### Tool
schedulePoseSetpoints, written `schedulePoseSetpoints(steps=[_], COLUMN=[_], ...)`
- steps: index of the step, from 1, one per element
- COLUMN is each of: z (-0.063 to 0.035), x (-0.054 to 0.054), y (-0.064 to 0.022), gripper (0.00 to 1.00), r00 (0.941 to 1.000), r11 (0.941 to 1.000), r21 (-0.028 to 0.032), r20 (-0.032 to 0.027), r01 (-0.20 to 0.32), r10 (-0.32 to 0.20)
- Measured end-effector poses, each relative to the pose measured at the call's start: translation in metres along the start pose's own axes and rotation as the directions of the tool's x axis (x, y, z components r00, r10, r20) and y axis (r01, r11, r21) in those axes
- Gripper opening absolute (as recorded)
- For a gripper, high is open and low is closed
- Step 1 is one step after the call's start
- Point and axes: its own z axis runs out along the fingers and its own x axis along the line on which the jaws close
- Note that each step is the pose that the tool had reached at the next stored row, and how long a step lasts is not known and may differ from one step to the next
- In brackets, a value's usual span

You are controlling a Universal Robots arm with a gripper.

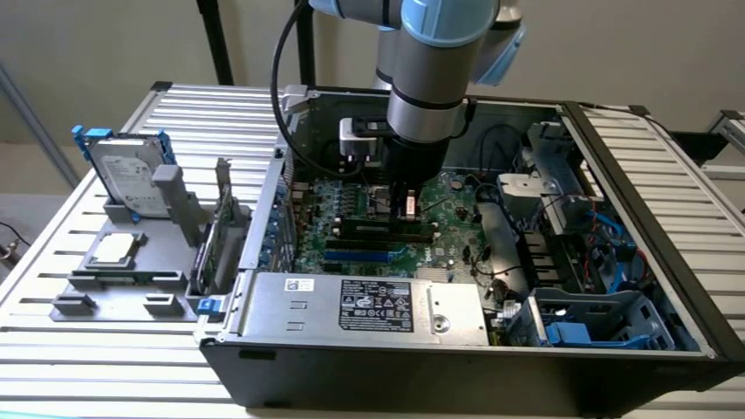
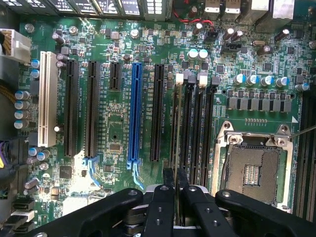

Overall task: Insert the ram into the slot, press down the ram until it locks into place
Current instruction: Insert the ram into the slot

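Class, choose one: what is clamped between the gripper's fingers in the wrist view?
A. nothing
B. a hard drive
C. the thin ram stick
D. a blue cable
C: the gripper is closed on the ram, which is seen edge-on as a thin strip running out from between its fingers.

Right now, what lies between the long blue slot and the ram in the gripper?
In the wrist view, one black expansion slot, parallel to the blue slot and the ram.

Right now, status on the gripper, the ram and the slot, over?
The gripper shut on the ram. Ram upright, edge-on, lined along the slot; seating cannot be told. Nothing seen lying across the slot.
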Motion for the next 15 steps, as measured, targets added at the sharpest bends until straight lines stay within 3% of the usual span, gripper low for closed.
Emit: schedulePoseSetpoints(steps=[15], z=[0.0008], x=[0.0], y=[0.0], gripper=[0.13], r00=[1.0], r11=[1.0], r21=[0.0001], r20=[0.0003], r01=[-0.007], r10=[0.007])
